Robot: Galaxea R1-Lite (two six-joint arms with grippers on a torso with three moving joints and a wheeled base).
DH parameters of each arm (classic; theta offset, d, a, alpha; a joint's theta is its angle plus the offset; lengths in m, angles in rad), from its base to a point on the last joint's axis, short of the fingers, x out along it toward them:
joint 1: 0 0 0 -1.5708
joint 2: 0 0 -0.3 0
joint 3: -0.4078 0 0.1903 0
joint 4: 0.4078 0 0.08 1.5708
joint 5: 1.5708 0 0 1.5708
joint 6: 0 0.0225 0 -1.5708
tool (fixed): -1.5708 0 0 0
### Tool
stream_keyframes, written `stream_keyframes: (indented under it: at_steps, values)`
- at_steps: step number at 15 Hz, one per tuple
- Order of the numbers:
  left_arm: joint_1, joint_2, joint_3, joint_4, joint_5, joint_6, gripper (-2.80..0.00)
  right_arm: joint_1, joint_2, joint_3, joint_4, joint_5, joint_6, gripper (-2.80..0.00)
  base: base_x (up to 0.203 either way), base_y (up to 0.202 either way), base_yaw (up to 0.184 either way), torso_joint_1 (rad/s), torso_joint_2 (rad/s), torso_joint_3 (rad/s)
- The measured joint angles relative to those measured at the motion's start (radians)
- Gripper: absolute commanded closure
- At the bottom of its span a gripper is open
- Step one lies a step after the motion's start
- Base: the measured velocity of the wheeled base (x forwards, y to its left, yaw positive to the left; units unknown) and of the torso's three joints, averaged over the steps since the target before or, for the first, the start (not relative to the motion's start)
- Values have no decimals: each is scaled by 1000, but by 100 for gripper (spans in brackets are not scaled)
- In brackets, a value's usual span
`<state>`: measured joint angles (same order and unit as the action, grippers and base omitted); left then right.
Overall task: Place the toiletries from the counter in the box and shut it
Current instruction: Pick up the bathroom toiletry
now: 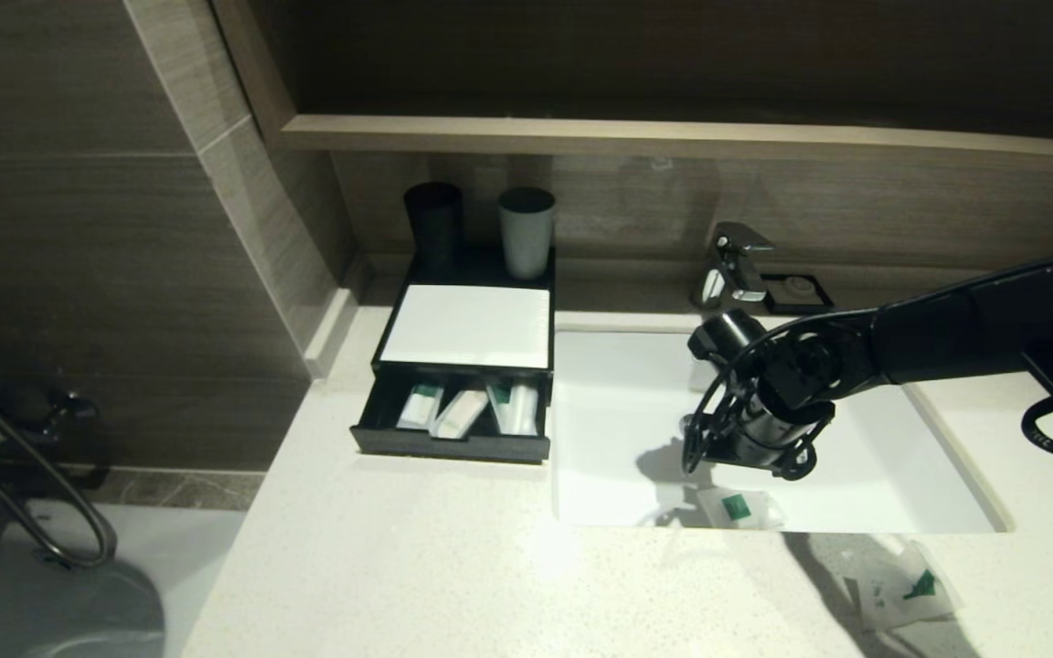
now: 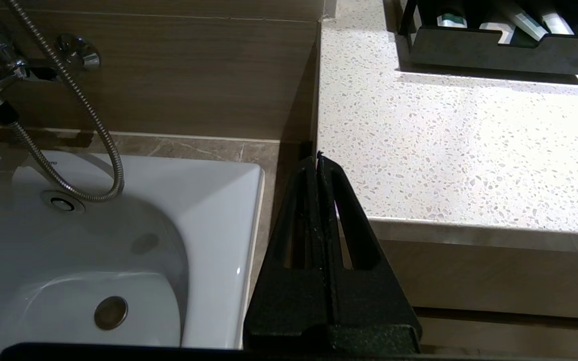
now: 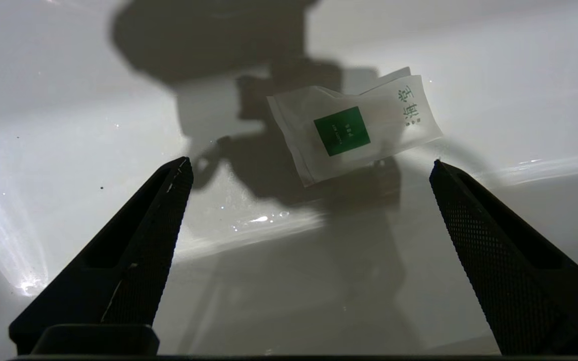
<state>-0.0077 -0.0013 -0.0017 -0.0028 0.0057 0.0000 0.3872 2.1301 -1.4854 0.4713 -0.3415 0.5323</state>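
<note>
Left gripper [image 2: 317,163]: parked off the left end of the pale cream speckled stone surface [image 2: 449,165], beside a white bathtub [image 2: 118,240]; fingers pressed together, nothing between them.

Box: low black rectangular box with a flat white panel [image 1: 470,324], set against the back wall left of the basin; its shallow black drawer [image 1: 453,429] is pulled out toward the front edge.

Stowed toiletries: clear-and-white plastic packets [image 1: 467,407] are seen lying side by side in the drawer; the exact count cannot be told.

Cups: a black cup [image 1: 433,219] and a grey cup [image 1: 526,230] stand on the rear of the box, well apart from the work.

Oblong packet: oblong white packet with a green square [image 1: 735,507] [image 3: 351,128], lying inside the white rectangular basin [image 1: 618,384], leaning at its front wall.

Right gripper [image 1: 696,448] [image 3: 311,168]: held over the basin, spread wide and empty, the packet lying ahead of the fingertips and apart from them.

Far-right packet: another packet with a green mark [image 1: 901,589] lies on the surface in front of the basin's right corner.

Step in hand: judged to be the approach to the oblong packet; drawer not yet closed.

Next move: a descent until the fingers straddle the thin packet, then closure on it.

Edges and room: the front basin wall crowds the packet; the open drawer lies right beside the basin for the carry.
</note>
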Motion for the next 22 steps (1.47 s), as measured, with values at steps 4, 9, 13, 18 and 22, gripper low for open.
stream_keyframes:
  at_steps: [4,9,13,18,22]
  values:
    - [0,0,0,0,0,0,0,0,12,-13,0,3,2,-280,0,0,0,0,0,0]
    - [0,0,0,0,-1,0,0,0,16,-15,0,18,2,-280,0,0,0,0,0,0]
    - [0,0,0,0,0,0,0,-1,22,-14,0,43,6,-280,0,0,0,0,0,0]
    - [0,0,0,0,-1,0,0,0,33,-13,0,45,9,-280,0,0,0,0,0,0]
    - [0,0,0,0,0,0,0,-1,33,-10,0,42,9,-280,0,0,0,0,0,0]
